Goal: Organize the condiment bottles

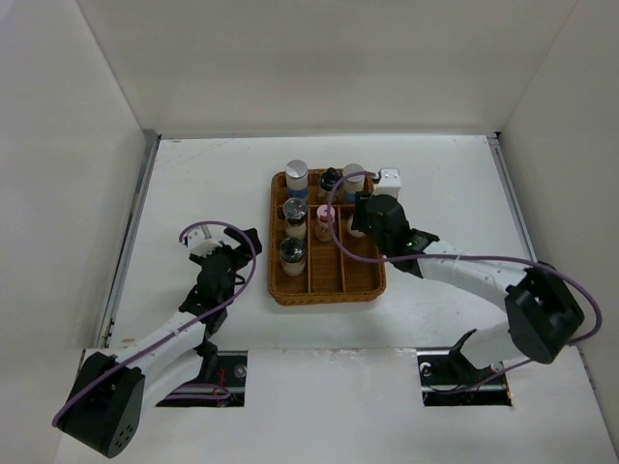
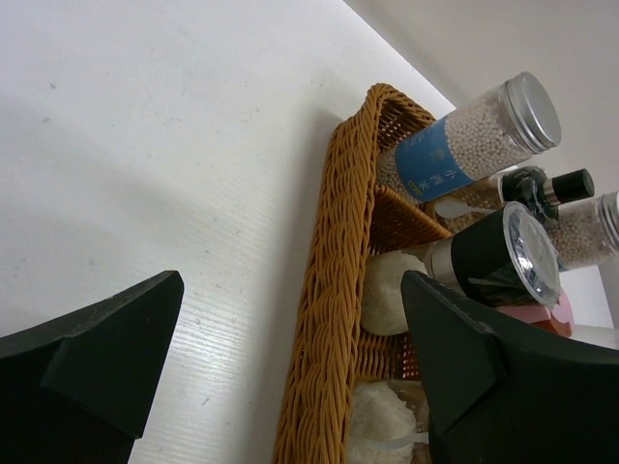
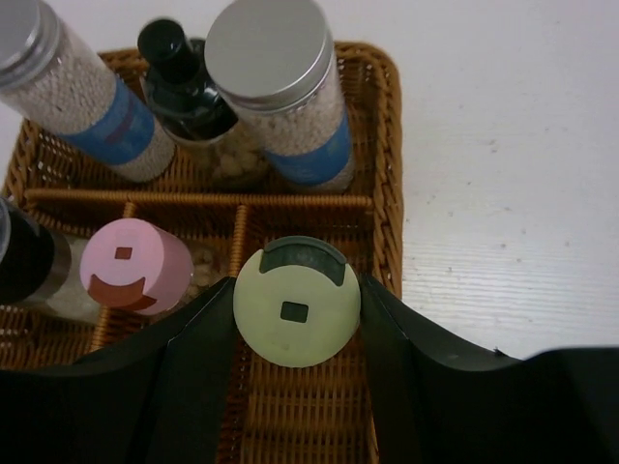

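Overhead, the right gripper (image 3: 298, 290) mostly hides the green-capped bottle (image 3: 298, 311) it clasps; the left gripper (image 2: 292, 290) gapes empty.

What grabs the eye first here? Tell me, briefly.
The brown wicker tray at the middle of the table, holding upright condiment bottles, draws the eye first. In its right-hand lane the right arm's fingers clamp a green-capped bottle from both sides, a pink-capped bottle just beside it. The left arm's fingers hover wide open over bare table beside the tray's left rim.
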### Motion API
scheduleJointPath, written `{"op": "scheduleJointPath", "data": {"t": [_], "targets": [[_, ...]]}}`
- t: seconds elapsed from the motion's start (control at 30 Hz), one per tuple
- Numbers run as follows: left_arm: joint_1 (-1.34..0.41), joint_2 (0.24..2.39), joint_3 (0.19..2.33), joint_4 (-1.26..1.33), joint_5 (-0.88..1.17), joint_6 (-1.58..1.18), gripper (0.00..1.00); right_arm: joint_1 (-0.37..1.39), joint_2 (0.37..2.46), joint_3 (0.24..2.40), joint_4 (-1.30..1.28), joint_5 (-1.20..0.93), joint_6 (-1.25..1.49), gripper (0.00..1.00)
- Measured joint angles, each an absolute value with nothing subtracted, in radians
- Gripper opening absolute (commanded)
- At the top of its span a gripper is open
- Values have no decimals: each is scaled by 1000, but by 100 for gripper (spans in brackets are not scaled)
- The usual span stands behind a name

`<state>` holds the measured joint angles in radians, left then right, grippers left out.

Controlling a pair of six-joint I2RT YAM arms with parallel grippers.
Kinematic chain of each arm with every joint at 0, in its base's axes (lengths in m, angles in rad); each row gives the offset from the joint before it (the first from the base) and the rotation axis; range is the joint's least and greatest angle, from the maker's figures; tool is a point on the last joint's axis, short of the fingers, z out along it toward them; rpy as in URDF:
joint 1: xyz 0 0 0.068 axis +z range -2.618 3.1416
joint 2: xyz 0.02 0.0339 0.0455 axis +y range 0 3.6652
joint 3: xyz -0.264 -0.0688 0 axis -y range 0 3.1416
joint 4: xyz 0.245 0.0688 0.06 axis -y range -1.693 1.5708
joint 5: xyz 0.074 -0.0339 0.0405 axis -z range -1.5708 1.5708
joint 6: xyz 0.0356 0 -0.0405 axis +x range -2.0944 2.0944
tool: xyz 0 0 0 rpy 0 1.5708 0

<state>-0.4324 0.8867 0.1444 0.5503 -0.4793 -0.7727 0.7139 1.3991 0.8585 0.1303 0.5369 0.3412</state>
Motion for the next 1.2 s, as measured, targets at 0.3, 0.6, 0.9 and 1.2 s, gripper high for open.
{"op": "scheduleJointPath", "data": {"t": [0.3,0.6,0.9,1.2], "targets": [[-434,887,144,550,-502,-767,100,714,1564,899,184,505,313,55],[-435,889,144,550,-510,-767,100,714,1553,897,205,507,306,100],[-435,935,205,445,-543,-764,100,698,1235,724,319,617,316,100],[-432,937,332,275,-586,-755,100,590,1139,471,383,757,455,100]]}}
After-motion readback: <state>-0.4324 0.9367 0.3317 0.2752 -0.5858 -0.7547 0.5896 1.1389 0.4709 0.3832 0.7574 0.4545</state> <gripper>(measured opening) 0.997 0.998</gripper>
